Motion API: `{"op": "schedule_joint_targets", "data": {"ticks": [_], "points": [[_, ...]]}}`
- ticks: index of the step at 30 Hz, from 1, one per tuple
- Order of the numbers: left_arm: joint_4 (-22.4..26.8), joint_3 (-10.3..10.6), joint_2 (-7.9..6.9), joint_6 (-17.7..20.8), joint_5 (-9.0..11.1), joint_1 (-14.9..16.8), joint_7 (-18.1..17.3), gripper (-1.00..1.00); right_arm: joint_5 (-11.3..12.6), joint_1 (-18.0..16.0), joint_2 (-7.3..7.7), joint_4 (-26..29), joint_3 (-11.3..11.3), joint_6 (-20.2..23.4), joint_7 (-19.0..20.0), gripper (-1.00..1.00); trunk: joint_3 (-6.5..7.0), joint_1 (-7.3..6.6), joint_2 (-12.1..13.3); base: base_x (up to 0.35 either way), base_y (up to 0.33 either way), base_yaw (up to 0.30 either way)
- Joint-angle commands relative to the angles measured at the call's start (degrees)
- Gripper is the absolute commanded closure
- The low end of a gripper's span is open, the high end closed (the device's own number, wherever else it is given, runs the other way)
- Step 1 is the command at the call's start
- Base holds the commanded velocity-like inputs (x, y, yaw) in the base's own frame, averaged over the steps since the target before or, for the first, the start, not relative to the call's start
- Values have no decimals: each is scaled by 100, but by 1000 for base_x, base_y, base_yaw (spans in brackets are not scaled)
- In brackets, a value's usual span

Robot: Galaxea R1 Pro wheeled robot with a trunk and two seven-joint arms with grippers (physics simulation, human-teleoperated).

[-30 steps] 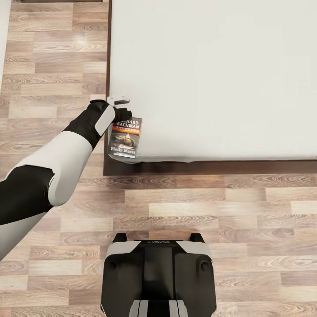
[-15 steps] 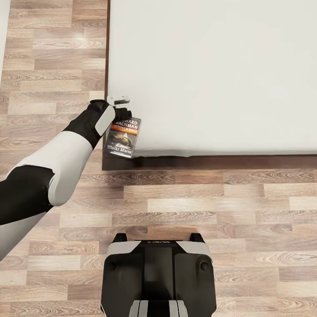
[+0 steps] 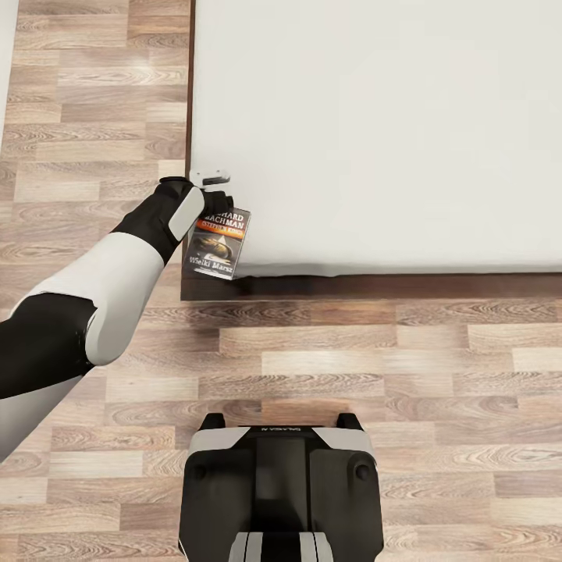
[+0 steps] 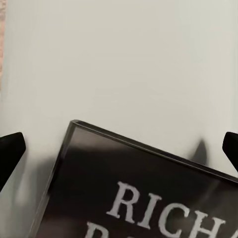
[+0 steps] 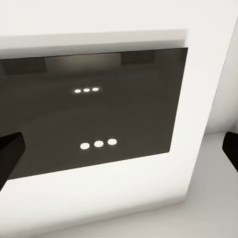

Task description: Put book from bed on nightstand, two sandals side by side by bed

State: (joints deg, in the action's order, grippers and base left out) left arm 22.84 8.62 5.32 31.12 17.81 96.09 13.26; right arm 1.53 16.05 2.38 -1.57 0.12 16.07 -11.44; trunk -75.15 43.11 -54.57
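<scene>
Since a second ago the book [image 3: 218, 243] has tipped slightly at the bed [image 3: 375, 133] corner under the left gripper [image 3: 215, 200] (fingers spread, gripping nothing), so pick-up is under way: next, keep dragging it out over the bed's front edge.

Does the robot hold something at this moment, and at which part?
Nothing appears to be held. The left claw presses on the top edge of the book, but its fingers stand wide apart, only dragging it toward the bed's edge.
</scene>
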Motion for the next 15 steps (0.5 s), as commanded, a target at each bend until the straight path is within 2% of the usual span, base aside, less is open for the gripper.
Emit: {"op": "schedule_joint_targets", "data": {"ticks": [1, 15], "points": [[1, 26, -4, 27, 144, -3, 54, -100, 17, 3, -1, 8, 9, 19, -16, -100, -3, 2, -3, -11, 0, 0], [-6, 26, -4, 26, 144, -3, 54, -100, 18, 3, -1, 8, 60, 19, -9, -100, -3, 2, -3, -70, 0, 0]]}}
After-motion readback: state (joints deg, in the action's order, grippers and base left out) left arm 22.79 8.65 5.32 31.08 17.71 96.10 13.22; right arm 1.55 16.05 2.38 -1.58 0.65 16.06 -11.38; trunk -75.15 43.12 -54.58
